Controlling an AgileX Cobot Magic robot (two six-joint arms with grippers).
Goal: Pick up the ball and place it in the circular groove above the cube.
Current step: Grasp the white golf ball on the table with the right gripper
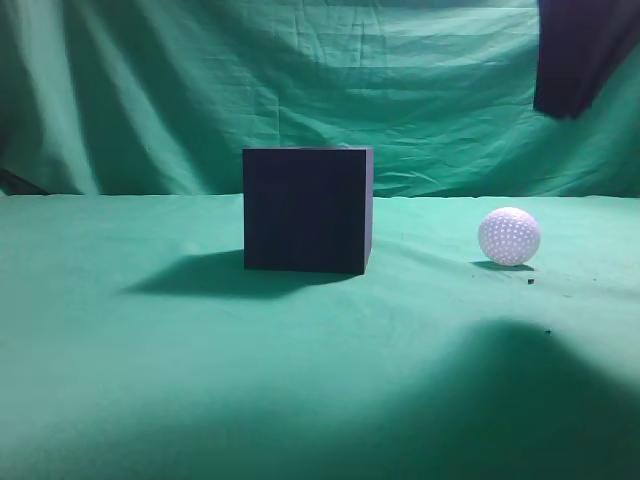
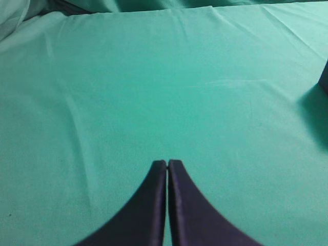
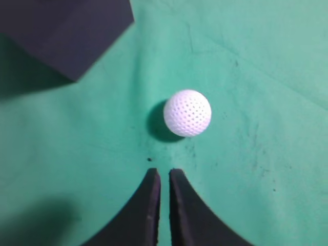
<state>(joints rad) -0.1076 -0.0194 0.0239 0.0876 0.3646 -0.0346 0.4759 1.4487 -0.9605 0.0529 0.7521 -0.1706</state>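
Note:
The white dimpled ball [image 1: 509, 236] lies on the green cloth to the right of the dark navy cube [image 1: 307, 209]. The cube's top face is not visible from this height. In the right wrist view the ball [image 3: 187, 113] lies just ahead of my right gripper [image 3: 164, 171], which hangs above the cloth, empty, with only a narrow slit between its fingers. The cube's corner [image 3: 61, 31] is at the upper left there. My left gripper [image 2: 167, 163] is shut and empty over bare cloth; a dark sliver of the cube [image 2: 324, 77] shows at the right edge.
Green cloth [image 1: 150, 380] covers the table and hangs as a backdrop. The right arm [image 1: 585, 60] shows as a dark shape at the top right, well above the ball. A few dark specks [image 1: 531, 281] lie on the cloth near the ball.

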